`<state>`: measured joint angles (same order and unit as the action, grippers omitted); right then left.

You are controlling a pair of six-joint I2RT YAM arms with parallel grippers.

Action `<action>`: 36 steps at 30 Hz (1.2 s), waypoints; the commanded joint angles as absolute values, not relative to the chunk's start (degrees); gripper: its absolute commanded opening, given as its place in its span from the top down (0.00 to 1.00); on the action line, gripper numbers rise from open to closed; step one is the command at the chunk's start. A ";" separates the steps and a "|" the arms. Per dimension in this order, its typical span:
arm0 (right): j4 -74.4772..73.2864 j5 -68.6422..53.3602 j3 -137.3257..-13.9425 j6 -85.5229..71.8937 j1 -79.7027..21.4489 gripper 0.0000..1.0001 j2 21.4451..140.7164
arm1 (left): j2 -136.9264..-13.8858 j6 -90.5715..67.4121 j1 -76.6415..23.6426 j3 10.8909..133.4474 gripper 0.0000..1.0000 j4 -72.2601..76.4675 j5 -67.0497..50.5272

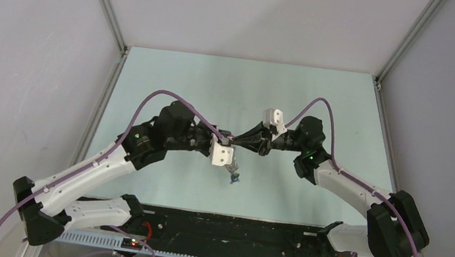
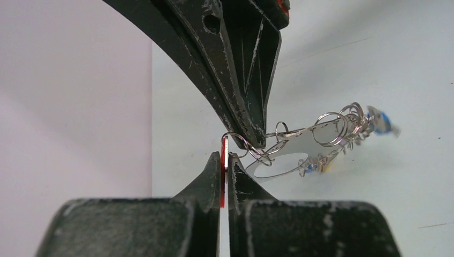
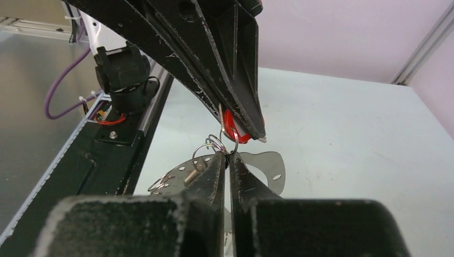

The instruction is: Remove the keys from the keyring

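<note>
My left gripper (image 2: 225, 158) is shut on a red-headed key (image 2: 223, 176), seen edge-on between its pads. My right gripper (image 3: 227, 155) is shut on a small wire split ring (image 3: 214, 143) joined to that red key (image 3: 234, 131). The two grippers meet tip to tip above the table, left (image 1: 229, 137) and right (image 1: 245, 143). The keyring (image 2: 300, 142), a flat grey metal hoop with small holes, hangs from the split rings; it also shows in the right wrist view (image 3: 270, 163). A blue-headed key (image 2: 383, 122) (image 1: 233, 174) and a yellow and blue cluster (image 2: 317, 167) dangle from it, and hang below the grippers.
The pale green table (image 1: 321, 101) is walled in grey on three sides. A black rail (image 1: 231, 232) with the arm bases and cables runs along the near edge. The right gripper's fingers (image 2: 251, 107) fill the top of the left wrist view.
</note>
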<state>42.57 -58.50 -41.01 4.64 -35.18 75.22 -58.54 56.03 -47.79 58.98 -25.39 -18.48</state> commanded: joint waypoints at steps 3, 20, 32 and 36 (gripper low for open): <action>44.85 -59.88 -43.83 1.52 -34.67 1.00 74.55 | -56.26 56.50 -46.81 59.62 1.00 -20.76 -18.51; 61.76 -54.21 -41.91 -22.42 -29.47 1.00 73.24 | -56.53 55.48 -46.05 57.76 1.00 -19.84 -17.57; 76.41 -49.77 -40.68 -32.47 -30.06 1.00 77.01 | -58.40 56.10 -46.17 57.51 1.00 -19.79 -23.41; 73.01 -47.89 -40.69 -31.60 -30.27 1.00 76.47 | -58.04 57.09 -46.39 57.08 1.00 -19.81 -23.62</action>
<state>68.95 -53.60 -40.10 -30.63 -30.30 77.21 -58.19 56.05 -46.24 57.89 -19.53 -20.21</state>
